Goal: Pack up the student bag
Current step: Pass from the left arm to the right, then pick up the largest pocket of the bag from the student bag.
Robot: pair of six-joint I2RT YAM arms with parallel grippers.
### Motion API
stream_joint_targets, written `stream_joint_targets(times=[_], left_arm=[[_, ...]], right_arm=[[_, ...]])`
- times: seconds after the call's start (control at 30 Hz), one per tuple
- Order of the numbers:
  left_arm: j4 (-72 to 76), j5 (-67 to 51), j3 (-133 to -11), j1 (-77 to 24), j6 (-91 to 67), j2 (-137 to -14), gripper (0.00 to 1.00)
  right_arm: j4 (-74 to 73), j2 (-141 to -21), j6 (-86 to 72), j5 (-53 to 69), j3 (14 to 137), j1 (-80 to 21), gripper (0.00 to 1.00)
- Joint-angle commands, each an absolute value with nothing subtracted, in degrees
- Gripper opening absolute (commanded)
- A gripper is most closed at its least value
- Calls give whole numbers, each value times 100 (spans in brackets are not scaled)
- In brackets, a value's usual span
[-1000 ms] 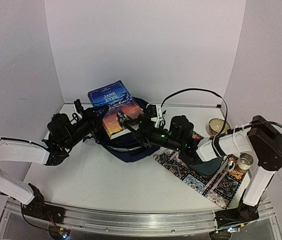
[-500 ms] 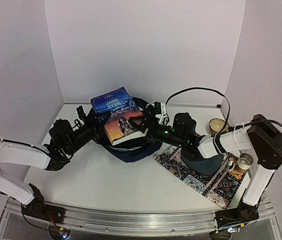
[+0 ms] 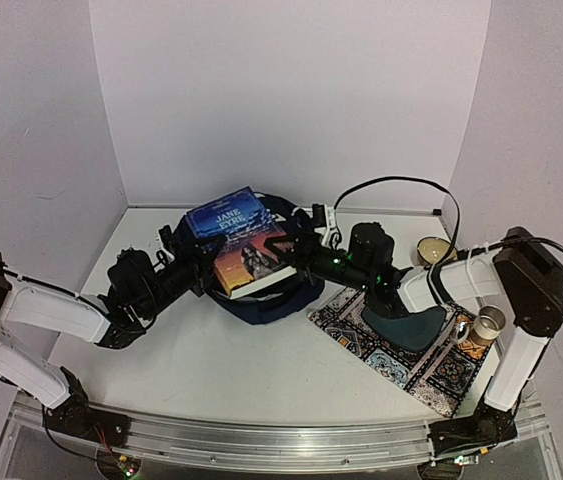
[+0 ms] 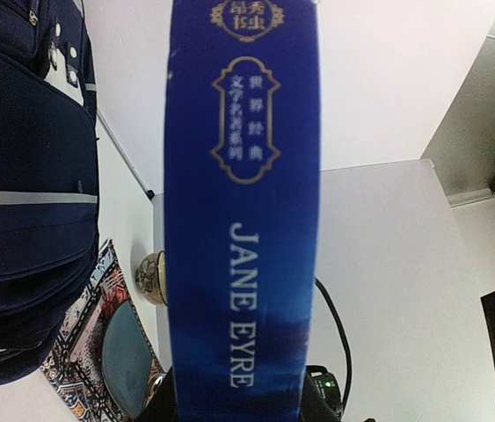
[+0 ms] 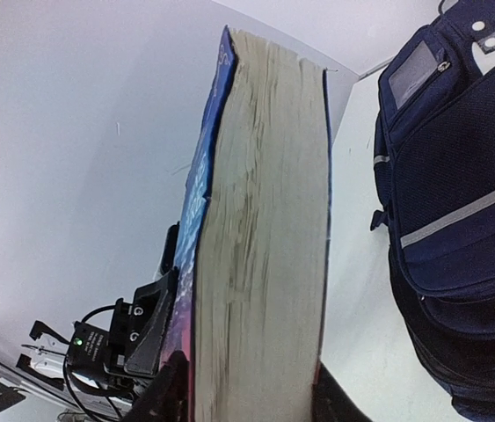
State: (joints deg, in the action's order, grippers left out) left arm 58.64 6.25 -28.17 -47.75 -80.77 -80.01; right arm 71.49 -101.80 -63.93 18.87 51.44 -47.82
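At frame centre, pinching the book (image 3: 244,240) spine-side with left end effector (image 3: 199,265), page-side with right end effector (image 3: 296,256); probably steadying it over the student bag (image 3: 261,305) for insertion.

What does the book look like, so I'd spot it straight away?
Find the dark navy student bag in the middle of the white table. The book is held up over it in the overhead view; it alone has a blue cover printed JANE EYRE.
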Motion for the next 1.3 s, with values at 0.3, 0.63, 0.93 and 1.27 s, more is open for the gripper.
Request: stream_joint_targets(times=[0.3,0.63,0.93,1.27], left_arm=[[6931,521,-2458,-4505,-7543,-7841,31],[4373,-836,-3168,-4042,-4701,-7771,63],[794,-1044,-5077,-4078,-1631,-8507,65],[-1346,-259,-6712,-4861,436,-9675,60]], right_arm=[[11789,-9781,-6697,2922,5073,-4540,0],[11476,-8999,-6775,2867,4298,-3730,0],[9941,-7931,-6563,2879,3748,-3001,0],[7566,-6444,-5837,2540,3427,-2417,0]])
